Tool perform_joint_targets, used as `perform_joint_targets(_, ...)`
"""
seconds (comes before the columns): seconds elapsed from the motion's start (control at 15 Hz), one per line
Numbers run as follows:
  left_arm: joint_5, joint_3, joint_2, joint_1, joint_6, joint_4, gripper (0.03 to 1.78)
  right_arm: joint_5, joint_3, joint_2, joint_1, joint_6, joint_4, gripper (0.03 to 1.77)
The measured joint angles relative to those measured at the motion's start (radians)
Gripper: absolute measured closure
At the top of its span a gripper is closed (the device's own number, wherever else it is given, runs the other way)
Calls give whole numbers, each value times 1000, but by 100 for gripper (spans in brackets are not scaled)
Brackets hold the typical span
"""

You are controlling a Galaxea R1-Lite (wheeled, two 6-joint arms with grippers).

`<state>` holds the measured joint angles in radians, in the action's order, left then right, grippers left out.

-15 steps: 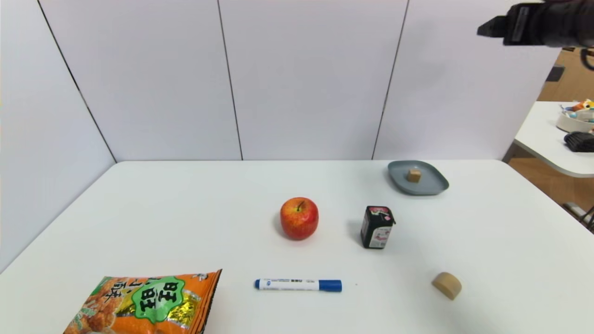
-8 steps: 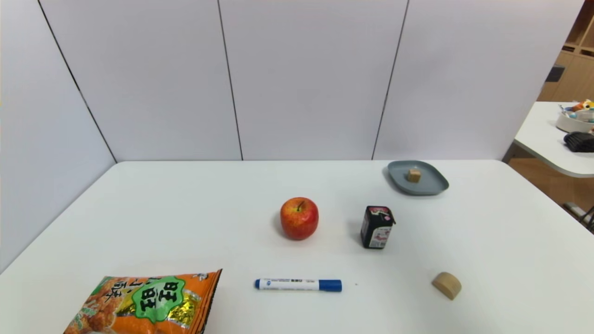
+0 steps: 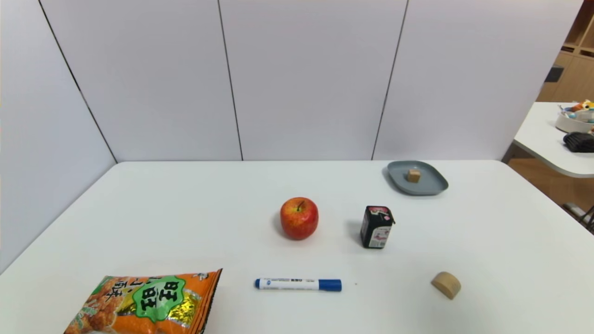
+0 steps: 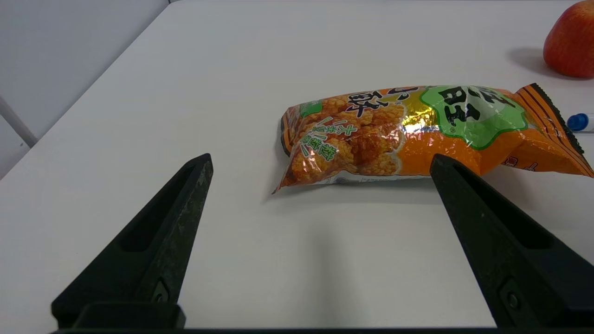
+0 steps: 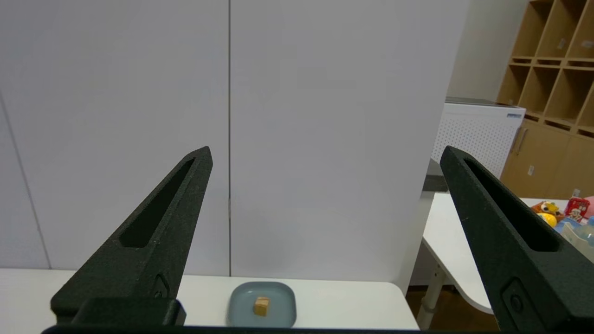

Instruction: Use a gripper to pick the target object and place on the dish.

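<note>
A white table (image 3: 185, 208), smooth and matte with a rounded far corner, fills the head view and is backed by pale wall panels. Neither arm appears in that view; only the wrist cameras show the grippers. The left gripper (image 4: 320, 162) hangs low above the table's near left part, its two black, tapered, grainy fingers (image 4: 171, 218) spread wide with nothing between them. Beyond them lies a crinkled, glossy orange snack bag (image 4: 417, 130) printed with a green badge. The right gripper (image 5: 325, 155) is raised well above the table, facing the wall, its fingers likewise spread wide and empty; past them its camera shows wooden cubby shelves (image 5: 552, 60) that the head view barely catches at its edge.

Next in size is the dish (image 3: 417, 183), a shallow grey-blue plate, square with rounded corners, at the table's far right. The red-yellow apple (image 3: 299, 218) sits near the centre, with a small black drink carton (image 3: 377, 227) upright to its right. A blue-capped white marker (image 3: 298, 284) lies in front of the apple. A half-round tan wooden block (image 3: 446, 284) rests near the right front. Smallest is the target object (image 3: 414, 175), a tiny light-brown wooden cube with crisp edges, sitting on the dish near its middle; the right wrist view shows it there too.
</note>
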<state>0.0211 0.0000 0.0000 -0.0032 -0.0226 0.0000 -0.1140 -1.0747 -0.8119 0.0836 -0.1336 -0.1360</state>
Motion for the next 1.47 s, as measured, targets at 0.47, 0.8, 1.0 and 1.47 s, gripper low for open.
perform_joint_targets(0.47, 0, 0, 0, 0, 0, 0, 12, 114, 404, 421, -54, 21, 9, 10)
perform_joint_targets(0.8, 0, 0, 0, 0, 0, 0, 12, 176, 701, 678, -82, 27, 10, 10)
perform_joint_targets(1.0, 0, 0, 0, 0, 0, 0, 12, 178, 840, 764, -84, 27, 10, 10)
perform_joint_targets(1.47, 0, 0, 0, 0, 0, 0, 12, 151, 1065, 813, -84, 31, 64, 10)
